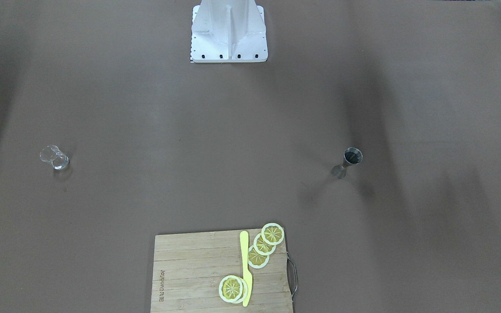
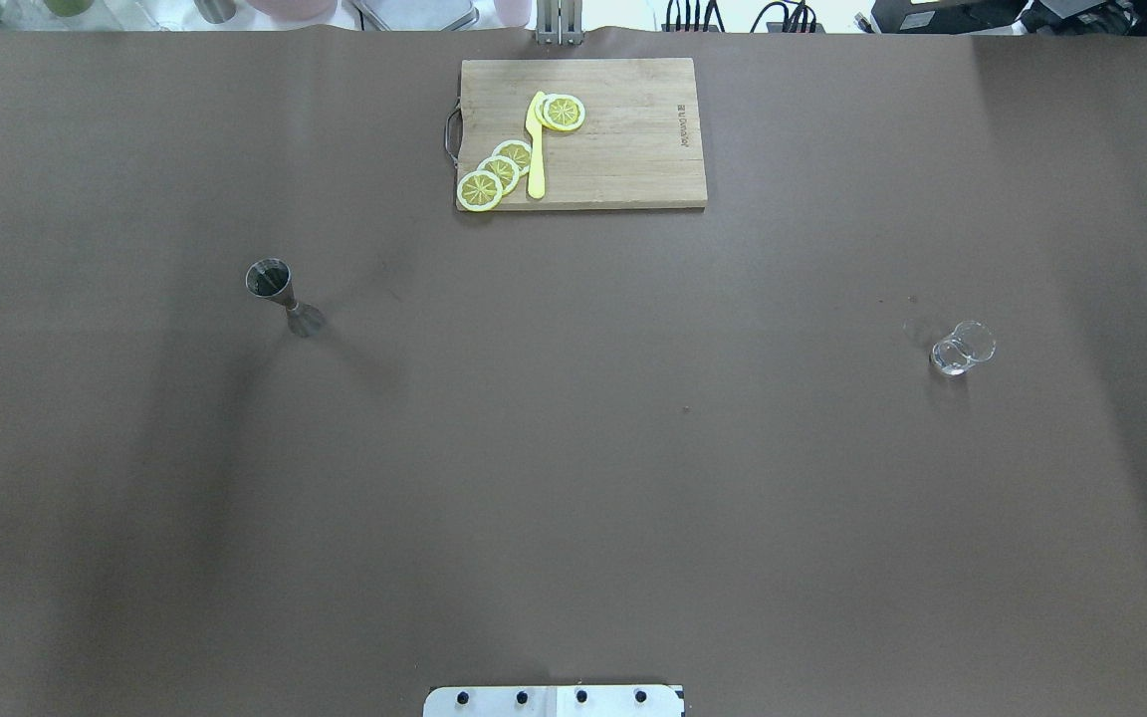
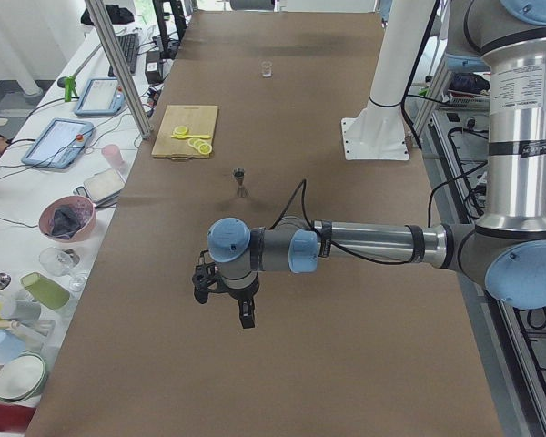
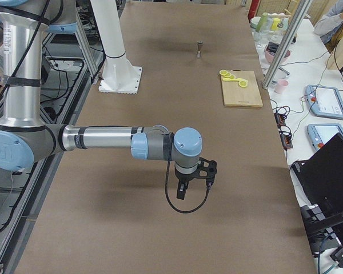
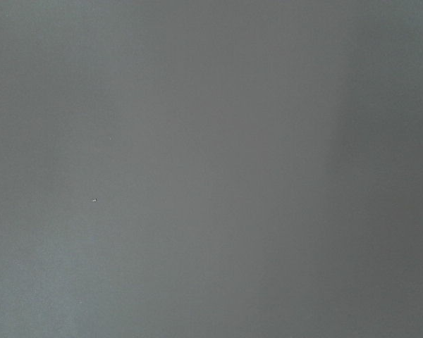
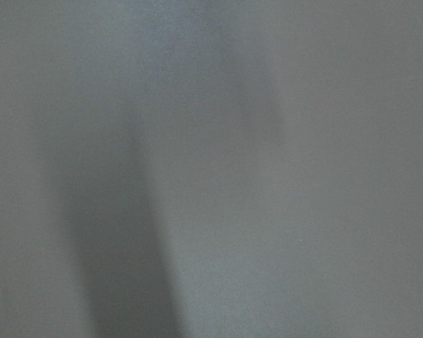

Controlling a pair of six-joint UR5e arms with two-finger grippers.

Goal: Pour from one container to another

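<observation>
Nothing gripped yet, and here's the danger. Worry 1: the jigger stands upright on its lower cone, narrow at the waist, so a claw arriving off-centre or too low could knock it over before closing, and whatever is inside would run across the table. The cup looks dark and I can't tell if it holds anything. Worry 2: the glass sits on the robot's right half, well apart from the jigger on the left half. A fast carry across the middle could slosh, and that glass has a small mouth, so a tilt started off-line would likely miss it. It's clear too, easy to misjudge. Now positions: the left claw hangs pointing down above bare table near the left end, with the jigger well apart from it, farther along toward the middle. The right claw hangs over bare table near the opposite end. Each shows only from a side camera, but both are spread wide open. The 2 wrist cameras see just bare table.
</observation>
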